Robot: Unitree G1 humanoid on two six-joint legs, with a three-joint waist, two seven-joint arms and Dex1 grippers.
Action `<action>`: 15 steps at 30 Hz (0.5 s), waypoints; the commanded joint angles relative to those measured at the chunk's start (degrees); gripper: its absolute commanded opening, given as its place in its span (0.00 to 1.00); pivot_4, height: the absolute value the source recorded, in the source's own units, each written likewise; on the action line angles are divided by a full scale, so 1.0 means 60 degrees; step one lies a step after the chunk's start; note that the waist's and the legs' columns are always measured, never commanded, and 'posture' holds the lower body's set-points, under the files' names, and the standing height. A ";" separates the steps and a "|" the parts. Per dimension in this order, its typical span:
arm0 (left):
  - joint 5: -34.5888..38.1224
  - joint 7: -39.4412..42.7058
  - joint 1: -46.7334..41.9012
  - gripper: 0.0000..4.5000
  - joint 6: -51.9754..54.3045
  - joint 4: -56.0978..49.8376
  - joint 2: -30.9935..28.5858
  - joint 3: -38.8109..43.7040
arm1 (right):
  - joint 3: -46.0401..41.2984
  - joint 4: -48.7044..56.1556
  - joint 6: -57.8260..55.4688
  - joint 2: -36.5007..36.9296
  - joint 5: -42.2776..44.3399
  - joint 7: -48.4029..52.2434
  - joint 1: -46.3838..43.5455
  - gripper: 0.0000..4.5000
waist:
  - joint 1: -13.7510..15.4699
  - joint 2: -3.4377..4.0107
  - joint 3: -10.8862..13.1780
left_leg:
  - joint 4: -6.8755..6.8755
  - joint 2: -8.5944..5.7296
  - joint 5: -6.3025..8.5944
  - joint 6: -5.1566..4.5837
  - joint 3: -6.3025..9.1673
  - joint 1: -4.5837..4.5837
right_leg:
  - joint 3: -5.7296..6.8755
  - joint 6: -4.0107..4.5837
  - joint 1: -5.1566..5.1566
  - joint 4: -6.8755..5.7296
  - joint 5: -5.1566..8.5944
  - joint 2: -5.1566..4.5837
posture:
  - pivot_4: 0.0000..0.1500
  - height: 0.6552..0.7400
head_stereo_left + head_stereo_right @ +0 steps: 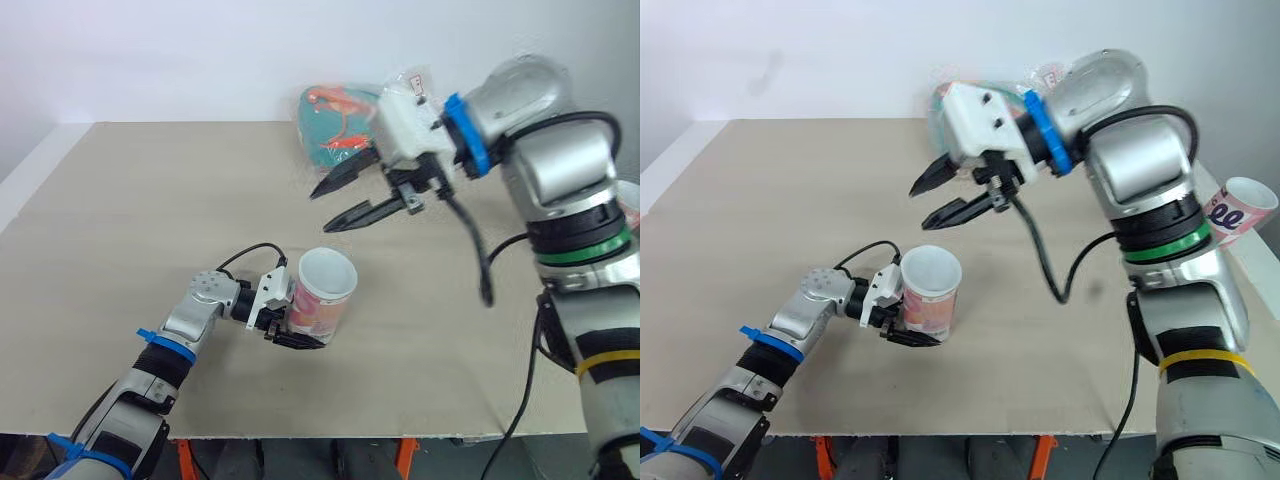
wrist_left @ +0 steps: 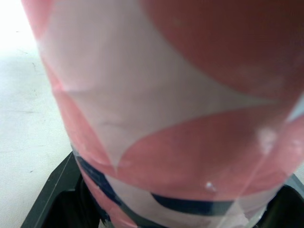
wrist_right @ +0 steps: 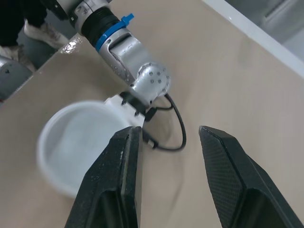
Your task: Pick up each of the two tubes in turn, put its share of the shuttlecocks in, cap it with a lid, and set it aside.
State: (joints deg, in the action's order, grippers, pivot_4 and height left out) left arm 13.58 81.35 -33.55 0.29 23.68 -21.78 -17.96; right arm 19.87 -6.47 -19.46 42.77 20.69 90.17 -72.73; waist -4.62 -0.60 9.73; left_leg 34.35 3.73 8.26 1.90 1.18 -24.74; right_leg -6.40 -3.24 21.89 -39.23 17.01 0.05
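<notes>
A pink-and-white tube (image 1: 324,292) stands upright on the table (image 1: 130,200) with a white lid on top, near the front middle. My left gripper (image 1: 297,328) is shut on its lower side, and the tube's patterned wall (image 2: 166,118) is close up in the left wrist view. My right gripper (image 1: 320,211) hangs open in the air above and just behind the tube, holding nothing. From the right wrist view the tube's white lid (image 3: 76,147) lies beside one finger (image 3: 116,180). A second tube (image 1: 1238,208) lies past my right arm at the far right.
A teal plastic bag (image 1: 335,125) with orange items inside sits at the table's back edge, behind my right gripper. A black cable (image 1: 248,255) loops off my left wrist. The table's front edge runs close below the held tube.
</notes>
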 commanded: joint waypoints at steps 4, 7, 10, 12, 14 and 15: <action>-0.0449 -0.0217 0.0161 0.68 0.0127 0.0534 -0.0333 0.0047 | 0.0160 0.0765 -0.0079 0.0541 0.0784 0.0389 0.0420 0.07 | -0.0005 0.0003 0.0001 | -0.0002 0.0000 0.0000 0.0000 -0.0003 0.0002 | -0.0006 0.0001 0.0008 0.0000 -0.0002 0.0001 | 1.00 1.00; -0.0459 -0.0222 0.0103 0.68 0.0107 0.0572 -0.0314 0.0049 | 0.0223 0.1051 -0.0381 0.0385 0.1058 0.0389 0.0499 0.01 | -0.0005 0.0002 0.0002 | -0.0001 0.0000 0.0000 0.0000 -0.0001 -0.0002 | -0.0007 0.0000 0.0012 0.0000 -0.0006 0.0002 | 1.00 1.00; -0.0458 -0.0224 0.0064 0.68 0.0084 0.0615 -0.0314 0.0063 | 0.0253 0.1142 -0.0533 0.0125 0.1071 0.0389 0.0496 0.01 | -0.0005 0.0002 0.0001 | 0.0000 0.0000 0.0000 0.0000 -0.0001 -0.0004 | -0.0007 -0.0001 0.0013 0.0000 -0.0007 0.0001 | 1.00 1.00; -0.0452 -0.0234 0.0076 0.68 0.0090 0.0597 -0.0322 0.0071 | 0.0261 0.1174 -0.0669 -0.0116 0.1059 0.0388 0.0497 0.01 | -0.0005 0.0002 0.0001 | 0.0000 0.0000 0.0000 0.0000 -0.0001 -0.0003 | -0.0007 -0.0001 0.0014 0.0000 -0.0008 0.0002 | 1.00 1.00; -0.0448 -0.0244 0.0113 0.68 0.0101 0.0554 -0.0340 0.0075 | 0.0327 0.1213 -0.0769 -0.0336 0.0968 0.0387 0.0519 0.01 | -0.0005 0.0002 0.0001 | 0.0000 0.0000 0.0000 0.0001 -0.0001 -0.0003 | -0.0007 0.0000 0.0014 0.0000 -0.0010 0.0002 | 1.00 1.00; -0.0445 -0.0250 0.0139 0.68 0.0112 0.0528 -0.0355 0.0080 | 0.0401 0.1240 -0.0812 -0.0455 0.0877 0.0365 0.0540 0.01 | -0.0005 0.0002 0.0001 | 0.0000 0.0000 -0.0001 0.0001 0.0000 -0.0004 | -0.0007 0.0000 0.0016 0.0000 -0.0010 0.0002 | 1.00 1.00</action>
State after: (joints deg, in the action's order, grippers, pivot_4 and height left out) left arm 13.59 81.48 -33.76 -0.14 24.19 -21.80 -17.88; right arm 22.37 -0.93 -23.65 40.72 26.09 90.22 -69.32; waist -4.64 -0.58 9.74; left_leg 34.35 3.73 8.26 1.90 1.18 -24.77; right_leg -6.44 -3.24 21.98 -39.23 16.94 0.06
